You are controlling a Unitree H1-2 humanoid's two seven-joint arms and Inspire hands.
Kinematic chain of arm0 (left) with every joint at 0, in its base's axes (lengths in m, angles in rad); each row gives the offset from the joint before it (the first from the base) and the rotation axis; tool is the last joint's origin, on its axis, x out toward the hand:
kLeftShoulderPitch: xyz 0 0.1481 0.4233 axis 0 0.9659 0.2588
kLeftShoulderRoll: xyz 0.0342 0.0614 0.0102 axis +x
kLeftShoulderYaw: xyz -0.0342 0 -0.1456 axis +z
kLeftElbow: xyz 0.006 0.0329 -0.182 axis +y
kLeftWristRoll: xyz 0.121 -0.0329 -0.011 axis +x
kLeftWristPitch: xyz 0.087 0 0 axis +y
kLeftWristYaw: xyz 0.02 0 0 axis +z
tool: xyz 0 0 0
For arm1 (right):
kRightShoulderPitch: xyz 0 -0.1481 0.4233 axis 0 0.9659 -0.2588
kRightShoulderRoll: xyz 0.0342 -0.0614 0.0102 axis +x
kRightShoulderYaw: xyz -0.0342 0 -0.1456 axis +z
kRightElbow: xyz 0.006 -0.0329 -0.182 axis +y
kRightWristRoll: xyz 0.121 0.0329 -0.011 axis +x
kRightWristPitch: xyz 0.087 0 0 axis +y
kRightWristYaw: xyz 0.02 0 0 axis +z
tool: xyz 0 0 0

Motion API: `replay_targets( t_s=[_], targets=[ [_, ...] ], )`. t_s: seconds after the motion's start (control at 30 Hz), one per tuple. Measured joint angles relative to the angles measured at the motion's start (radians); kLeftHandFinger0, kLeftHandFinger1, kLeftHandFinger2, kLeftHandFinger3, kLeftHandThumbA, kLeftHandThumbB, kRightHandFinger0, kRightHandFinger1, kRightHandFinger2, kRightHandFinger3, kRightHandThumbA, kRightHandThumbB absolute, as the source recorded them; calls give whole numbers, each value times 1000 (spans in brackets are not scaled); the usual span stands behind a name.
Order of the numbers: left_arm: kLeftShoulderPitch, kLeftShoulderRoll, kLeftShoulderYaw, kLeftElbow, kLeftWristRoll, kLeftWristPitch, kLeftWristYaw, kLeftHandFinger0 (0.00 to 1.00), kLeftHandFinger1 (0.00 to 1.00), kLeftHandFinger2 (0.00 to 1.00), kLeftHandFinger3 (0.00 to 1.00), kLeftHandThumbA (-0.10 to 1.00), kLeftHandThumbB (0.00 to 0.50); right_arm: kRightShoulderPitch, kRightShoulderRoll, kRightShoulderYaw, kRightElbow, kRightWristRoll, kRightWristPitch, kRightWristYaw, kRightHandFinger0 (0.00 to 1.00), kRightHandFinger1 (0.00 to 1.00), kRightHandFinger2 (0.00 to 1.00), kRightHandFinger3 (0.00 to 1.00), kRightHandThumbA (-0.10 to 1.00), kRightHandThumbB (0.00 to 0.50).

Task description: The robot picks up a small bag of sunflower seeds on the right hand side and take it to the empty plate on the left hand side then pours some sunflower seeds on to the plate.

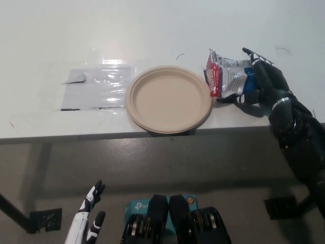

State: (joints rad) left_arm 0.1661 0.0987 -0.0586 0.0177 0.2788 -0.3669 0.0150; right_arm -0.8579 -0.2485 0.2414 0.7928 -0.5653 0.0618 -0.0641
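The bag of sunflower seeds (231, 79) lies on the tabletop (152, 30), just right of the empty plate (169, 99). The right hand (265, 84) covers its right end, fingers (252, 53) draped over it, not visibly clamped. The left hand (90, 218) rests low, fingers apart. Risk: a shallow grasp lets the crinkled bag slip; a tilt may spill seeds off the plate

The plate (169, 99) lies on the table (76, 30), with the bag (229, 78) just right of it.
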Motion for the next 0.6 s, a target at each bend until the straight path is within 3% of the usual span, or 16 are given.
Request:
replay_targets(
  t_s=[0.33,0.6],
  targets=[
    [-9,0,7,4,3,-8,0,1000,1000,1000,1000,1000,22,-21,-9,21,71,-2,9,14,1000,1000,1000,1000,1000,497],
    [-11,-6,10,12,3,-19,1,1000,1000,1000,1000,1000,45,-51,-14,29,118,-2,11,14,1000,1000,1000,1000,1000,500]
  ],
)
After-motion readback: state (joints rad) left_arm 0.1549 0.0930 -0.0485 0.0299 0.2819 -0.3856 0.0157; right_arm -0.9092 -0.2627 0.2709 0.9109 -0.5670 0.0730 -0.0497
